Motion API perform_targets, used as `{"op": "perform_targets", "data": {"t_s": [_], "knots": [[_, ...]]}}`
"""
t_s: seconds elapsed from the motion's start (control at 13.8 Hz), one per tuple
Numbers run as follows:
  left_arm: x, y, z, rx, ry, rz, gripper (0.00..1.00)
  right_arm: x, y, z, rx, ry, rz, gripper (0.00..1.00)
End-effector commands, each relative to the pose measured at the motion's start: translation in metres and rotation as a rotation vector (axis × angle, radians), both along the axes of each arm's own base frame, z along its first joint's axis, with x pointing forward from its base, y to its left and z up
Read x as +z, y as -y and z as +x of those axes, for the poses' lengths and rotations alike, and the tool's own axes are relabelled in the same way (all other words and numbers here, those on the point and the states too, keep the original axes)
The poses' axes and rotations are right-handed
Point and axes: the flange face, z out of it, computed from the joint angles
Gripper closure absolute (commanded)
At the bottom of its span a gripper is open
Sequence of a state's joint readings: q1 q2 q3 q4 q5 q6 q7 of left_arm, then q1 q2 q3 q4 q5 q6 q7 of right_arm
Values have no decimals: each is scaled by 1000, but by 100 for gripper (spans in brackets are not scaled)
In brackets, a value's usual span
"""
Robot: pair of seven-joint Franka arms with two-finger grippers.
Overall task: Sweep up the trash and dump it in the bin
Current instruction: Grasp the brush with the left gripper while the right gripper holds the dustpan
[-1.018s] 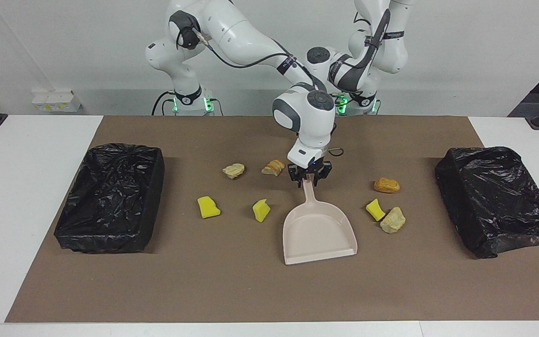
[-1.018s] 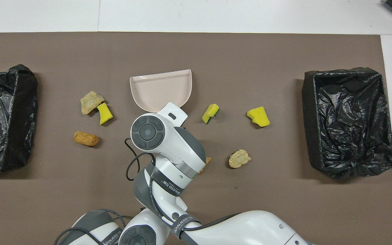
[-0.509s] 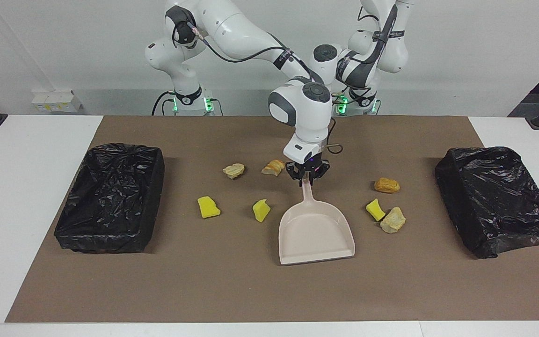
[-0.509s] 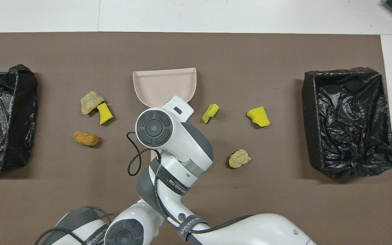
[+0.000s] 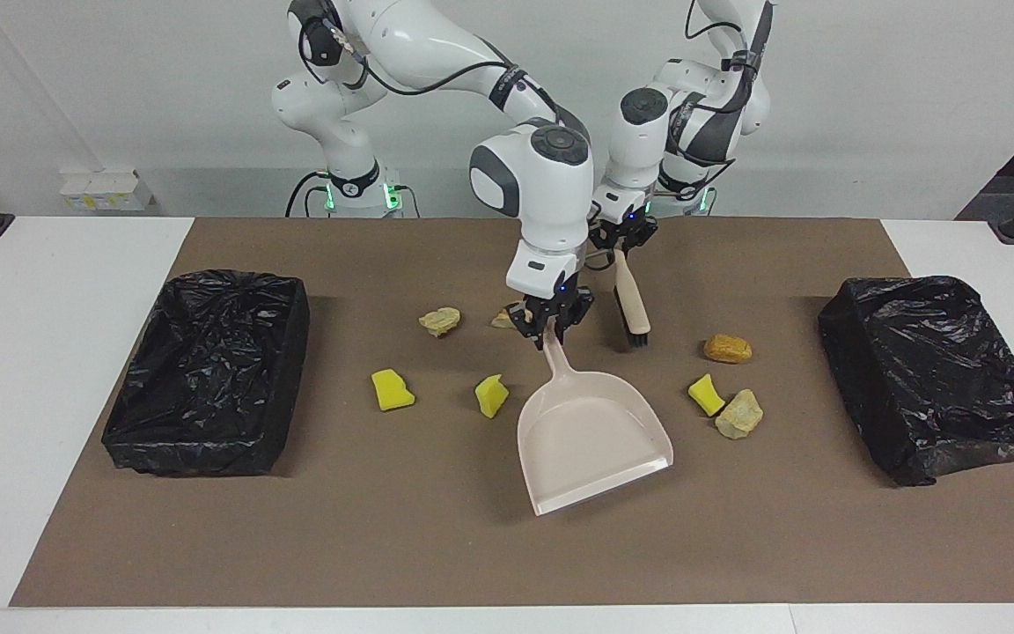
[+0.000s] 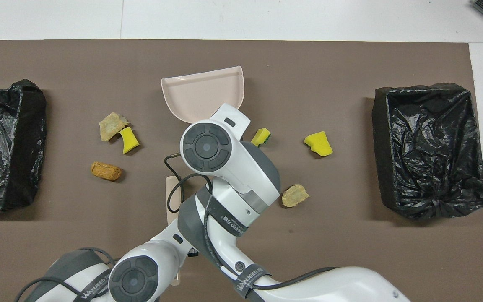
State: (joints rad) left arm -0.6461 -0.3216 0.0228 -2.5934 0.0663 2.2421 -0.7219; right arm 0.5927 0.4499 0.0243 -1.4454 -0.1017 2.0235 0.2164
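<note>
Since the earlier frame the right gripper (image 5: pixel 549 324) has lifted the dustpan (image 5: pixel 591 440) by its handle and turned it, so the pan now hangs tilted over the brown mat (image 5: pixel 437 537). Its jaws are pressed on the top of the handle. The left gripper (image 5: pixel 620 242) has come into sight too, over the mat just beside the dustpan handle, toward the left arm's end. Its fingertips pinch the handle of the brush (image 5: pixel 631 304), which hangs with the dark bristles down.

The trash lies on the mat around the dustpan. Toward the right arm's end of it are two yellow sponge wedges (image 5: pixel 491 395) (image 5: pixel 392 390). Nearer to the robots than these are a beige lump (image 5: pixel 440 320) and a bread-like piece (image 5: pixel 502 318), the latter half hidden by the right gripper. Toward the left arm's end of the dustpan are a third yellow wedge (image 5: pixel 705 394), touching a beige lump (image 5: pixel 739 414), and an orange-brown piece (image 5: pixel 727 349) near them.

Two bins lined with black bags stand at the ends of the mat, well apart from the dustpan, one at the right arm's end (image 5: pixel 208 370) and one at the left arm's end (image 5: pixel 934 374).
</note>
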Motion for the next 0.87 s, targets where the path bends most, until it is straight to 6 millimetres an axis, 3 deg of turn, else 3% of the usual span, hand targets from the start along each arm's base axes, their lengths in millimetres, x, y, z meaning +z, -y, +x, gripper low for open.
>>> {"op": "perform_targets", "data": {"t_s": [0.0,0.22,0.44,0.58,0.73,0.8], "knots": [[22,-31,31,-15,13,12,100,-1,17,-1,194,-33,-26,100],[39,-77,75,-37,17,11,100,-4,35,11,449,-29,-62,100],[44,-124,123,-38,-2,42,100,-9,51,22,732,-34,-106,100],[42,-162,134,-26,1,43,100,-14,57,27,819,-41,-121,100],[29,-204,144,-60,-14,48,100,-37,62,38,961,-63,-144,100],[23,-212,147,-70,-19,52,100,-44,62,40,1018,-72,-157,100]]}}
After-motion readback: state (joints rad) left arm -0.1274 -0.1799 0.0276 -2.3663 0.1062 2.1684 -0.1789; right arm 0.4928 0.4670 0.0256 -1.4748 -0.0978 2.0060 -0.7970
